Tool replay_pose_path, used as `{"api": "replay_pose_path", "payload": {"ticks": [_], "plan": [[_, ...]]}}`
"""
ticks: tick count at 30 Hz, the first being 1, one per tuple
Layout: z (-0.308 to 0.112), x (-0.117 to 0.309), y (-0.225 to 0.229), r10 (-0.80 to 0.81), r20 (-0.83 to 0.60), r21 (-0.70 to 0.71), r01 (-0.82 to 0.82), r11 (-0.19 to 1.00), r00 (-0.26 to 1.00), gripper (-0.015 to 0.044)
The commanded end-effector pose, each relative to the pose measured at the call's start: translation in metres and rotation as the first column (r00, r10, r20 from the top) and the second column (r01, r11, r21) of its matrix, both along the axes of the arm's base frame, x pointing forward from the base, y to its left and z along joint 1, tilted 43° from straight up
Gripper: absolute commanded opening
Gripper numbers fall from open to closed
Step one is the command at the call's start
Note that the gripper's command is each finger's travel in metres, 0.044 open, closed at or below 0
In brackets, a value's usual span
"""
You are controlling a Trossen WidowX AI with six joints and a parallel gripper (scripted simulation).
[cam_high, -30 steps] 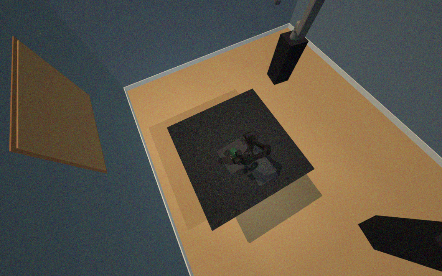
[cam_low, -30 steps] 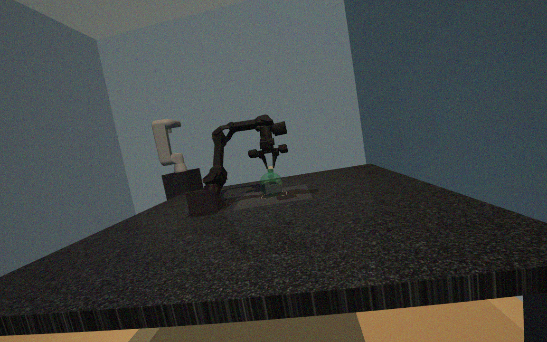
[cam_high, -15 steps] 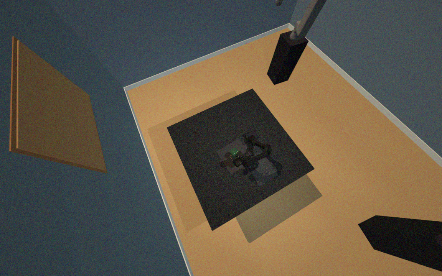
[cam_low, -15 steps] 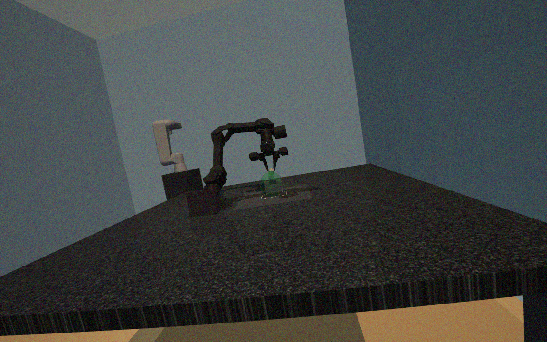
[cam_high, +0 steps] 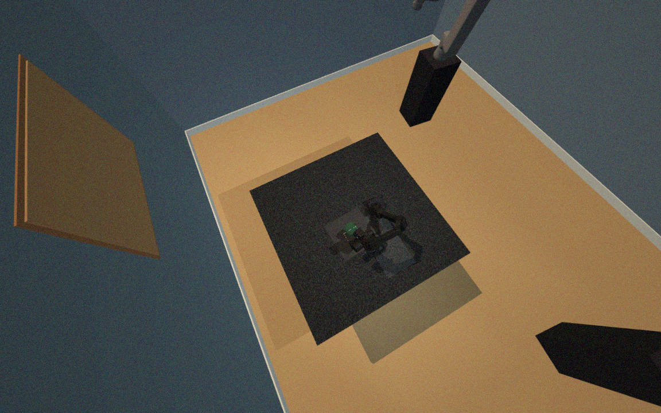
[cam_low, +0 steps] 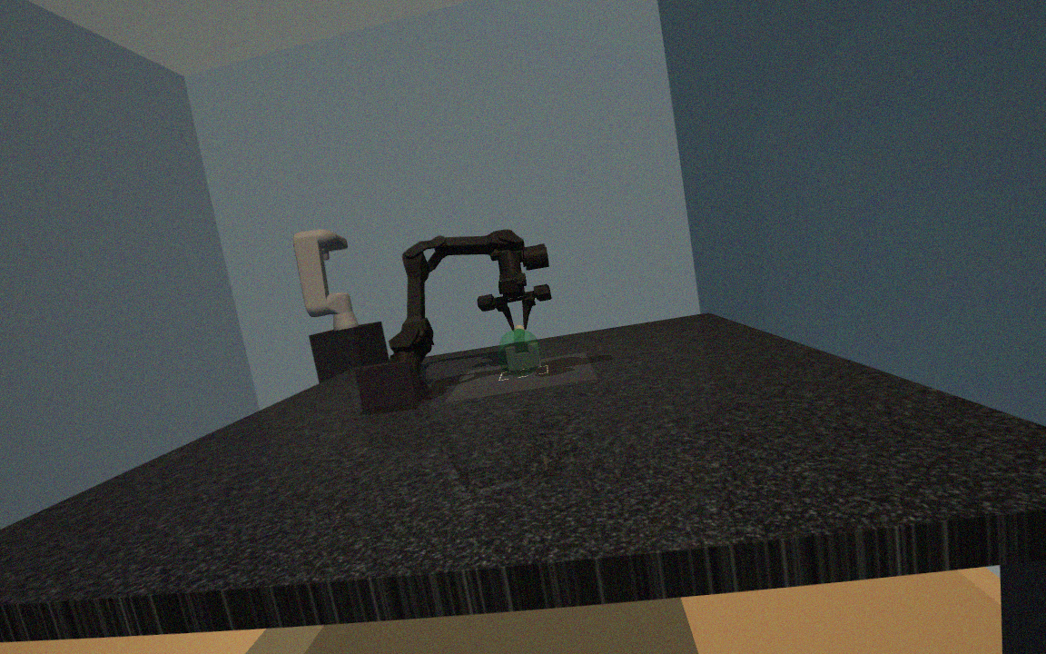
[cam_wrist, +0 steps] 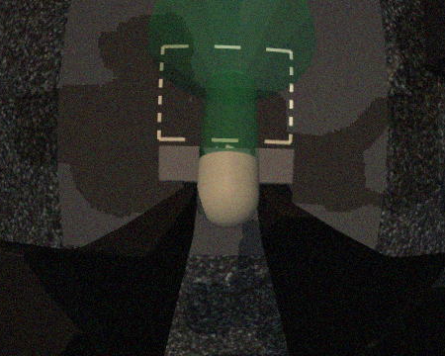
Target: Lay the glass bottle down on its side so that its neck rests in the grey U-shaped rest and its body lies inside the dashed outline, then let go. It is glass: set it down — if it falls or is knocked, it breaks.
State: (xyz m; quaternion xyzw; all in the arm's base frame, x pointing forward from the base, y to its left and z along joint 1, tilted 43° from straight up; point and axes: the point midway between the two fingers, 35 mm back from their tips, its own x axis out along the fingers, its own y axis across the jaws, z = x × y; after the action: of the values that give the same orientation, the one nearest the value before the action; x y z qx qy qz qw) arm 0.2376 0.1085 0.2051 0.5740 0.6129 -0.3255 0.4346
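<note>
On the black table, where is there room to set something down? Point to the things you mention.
Nearest the exterior camera, the table (cam_high: 296,205) (cam_low: 592,488) shows a wide bare stretch before the arm's base (cam_low: 366,391). It's crowded around the green bottle (cam_high: 350,227) (cam_low: 508,344) (cam_wrist: 229,114).

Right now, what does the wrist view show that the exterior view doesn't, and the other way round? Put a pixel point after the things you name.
Only the wrist view: both sides of the grey rest (cam_wrist: 178,163) seen from above, with the cork-coloured stopper (cam_wrist: 228,188) between them in the picture.

Only the exterior view: the arm's base (cam_low: 384,389), its raised links, and a pale, bent fixture (cam_low: 312,276) on a dark block (cam_low: 348,350) behind.

Both: the green bottle (cam_low: 519,345) (cam_wrist: 229,109), the dashed outline (cam_low: 547,370) (cam_wrist: 291,89), and the gripper (cam_low: 519,327) (cam_wrist: 228,197) shut on the bottle's top end.
</note>
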Motion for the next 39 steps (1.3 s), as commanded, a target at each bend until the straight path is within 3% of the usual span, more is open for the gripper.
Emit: {"api": "replay_pose_path", "payload": {"ticks": [1,39], "plan": [[-0.002,-0.001,0.004,0.000,-0.003,0.001,0.000,1.000,1.000,0.0111],[-0.007,-0.005,0.027,0.003,0.014,0.007,-0.003,1.000,1.000,0.0111]]}}
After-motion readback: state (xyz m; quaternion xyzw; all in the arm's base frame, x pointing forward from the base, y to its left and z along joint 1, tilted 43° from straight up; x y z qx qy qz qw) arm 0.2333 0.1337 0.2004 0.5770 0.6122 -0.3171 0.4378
